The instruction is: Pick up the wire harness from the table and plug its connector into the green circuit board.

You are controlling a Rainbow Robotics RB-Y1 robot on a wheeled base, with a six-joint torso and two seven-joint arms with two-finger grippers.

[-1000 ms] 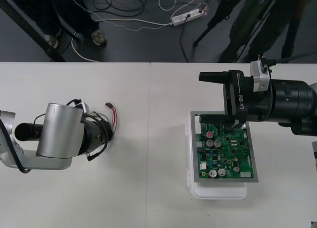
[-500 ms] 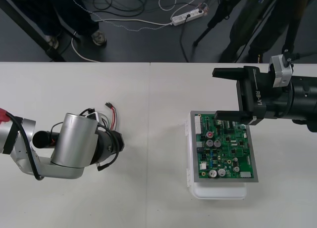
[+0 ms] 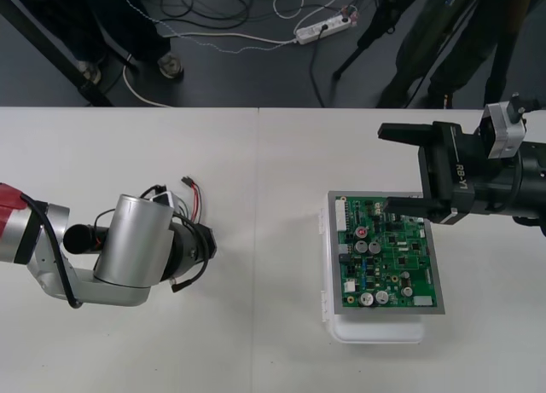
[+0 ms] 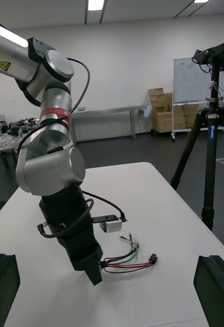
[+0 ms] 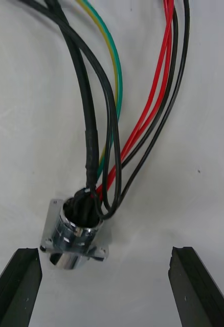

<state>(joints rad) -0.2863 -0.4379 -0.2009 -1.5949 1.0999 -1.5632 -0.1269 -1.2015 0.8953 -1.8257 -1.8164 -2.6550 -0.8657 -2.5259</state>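
The wire harness (image 3: 193, 197) lies on the table at the left, its red, black and green wires (image 5: 117, 102) running away from a round metal flanged socket (image 5: 73, 232). My left gripper (image 3: 203, 250) stands open over that socket, which sits between the fingers (image 5: 20, 286), closer to one of them. In the right wrist view the left gripper (image 4: 94, 273) points down at the wires (image 4: 125, 258), and the small black plug (image 4: 153, 257) lies free on the table. The green circuit board (image 3: 388, 261) rests on its white base (image 3: 375, 329). My right gripper (image 3: 386, 168) hangs open above the board's far right corner.
The table's far edge (image 3: 256, 108) borders dark floor with cables and a power strip (image 3: 324, 26). A seam (image 3: 255, 239) runs down the table between harness and board.
The right arm has drawn back to the right, off the board's middle. The left arm has swung right, bringing its gripper in close to the harness.
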